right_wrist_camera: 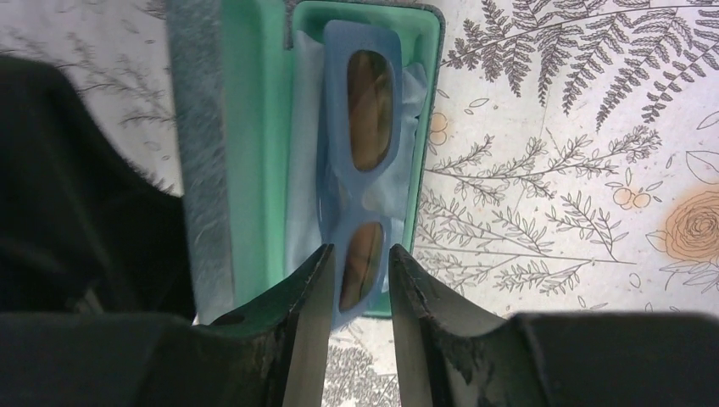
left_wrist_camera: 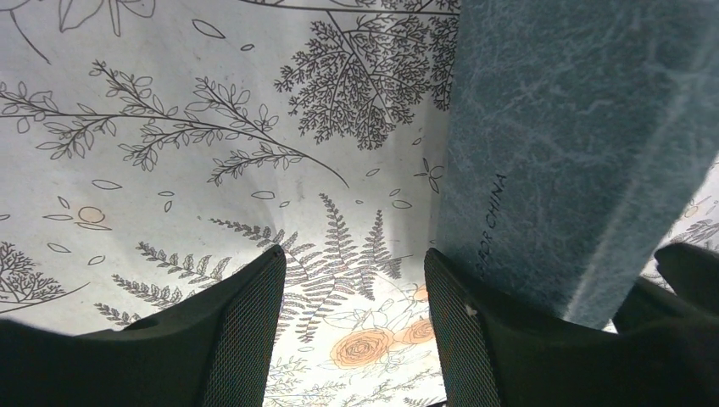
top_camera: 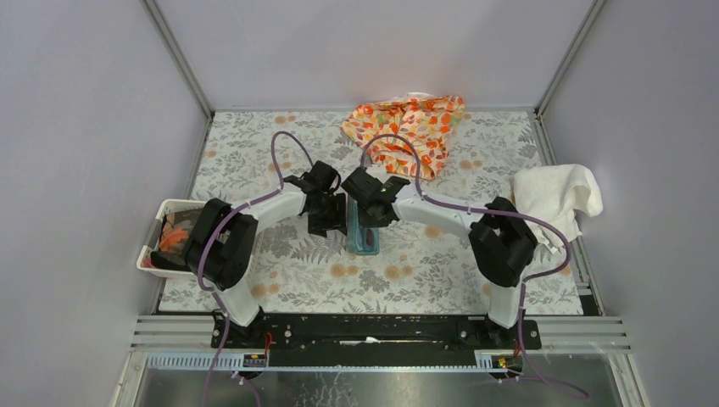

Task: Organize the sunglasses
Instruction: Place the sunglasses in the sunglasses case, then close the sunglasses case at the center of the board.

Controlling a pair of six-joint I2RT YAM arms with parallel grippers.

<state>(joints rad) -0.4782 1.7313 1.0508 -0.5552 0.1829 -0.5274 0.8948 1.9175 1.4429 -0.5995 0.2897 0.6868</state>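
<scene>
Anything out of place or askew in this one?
Nothing serious. The sunglasses lie straight in the open case, on the blue cloth. Only the white towel lies bunched across the right edge of the table, and the orange fabric sits crumpled at the far edge.

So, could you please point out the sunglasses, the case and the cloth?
sunglasses (right_wrist_camera: 370,106), right wrist view, upper lens
case (right_wrist_camera: 254,170), right wrist view, green lining
cloth (right_wrist_camera: 303,203), right wrist view, left of the frame

Near lens of the sunglasses (right_wrist_camera: 360,182) is half hidden behind the right tool (right_wrist_camera: 360,254). From above you can't really see them, case (top_camera: 366,244) mostly covered too.
</scene>
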